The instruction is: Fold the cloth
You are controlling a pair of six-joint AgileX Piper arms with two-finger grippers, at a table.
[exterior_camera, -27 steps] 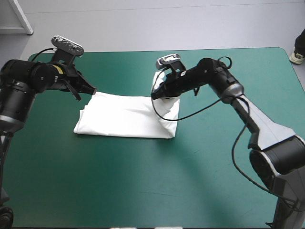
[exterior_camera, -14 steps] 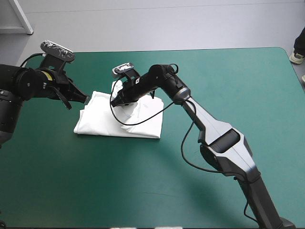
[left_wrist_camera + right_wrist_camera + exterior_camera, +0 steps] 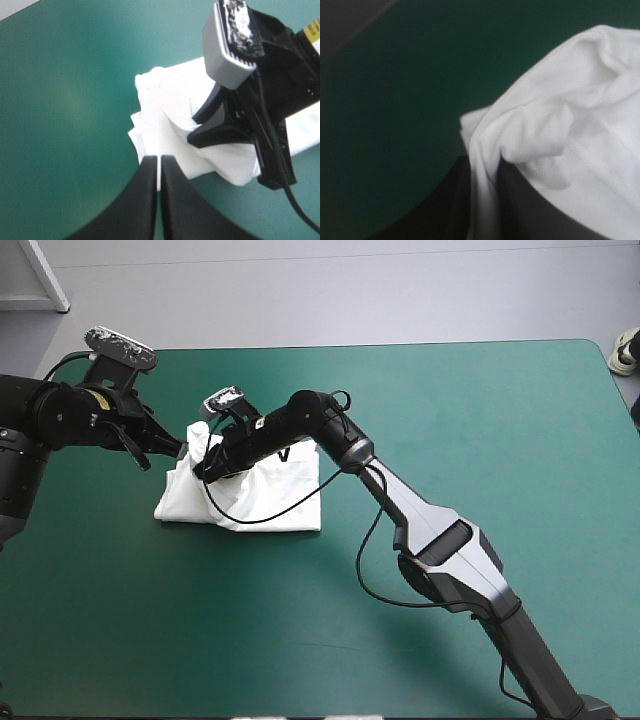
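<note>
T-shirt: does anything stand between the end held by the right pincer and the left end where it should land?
Nothing separate does. The right pincer holds its end over the T-shirt's left end. Only the left pincer, shut on nothing, sits close beside it.

High overhead, wrists close — right one holding T-shirt (image 3: 265, 490)

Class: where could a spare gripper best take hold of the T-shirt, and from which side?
Probably the near right corner of the T-shirt, approached from the table's right: it lies flat and clear, while the right gripper holds cloth over its left end.
</note>
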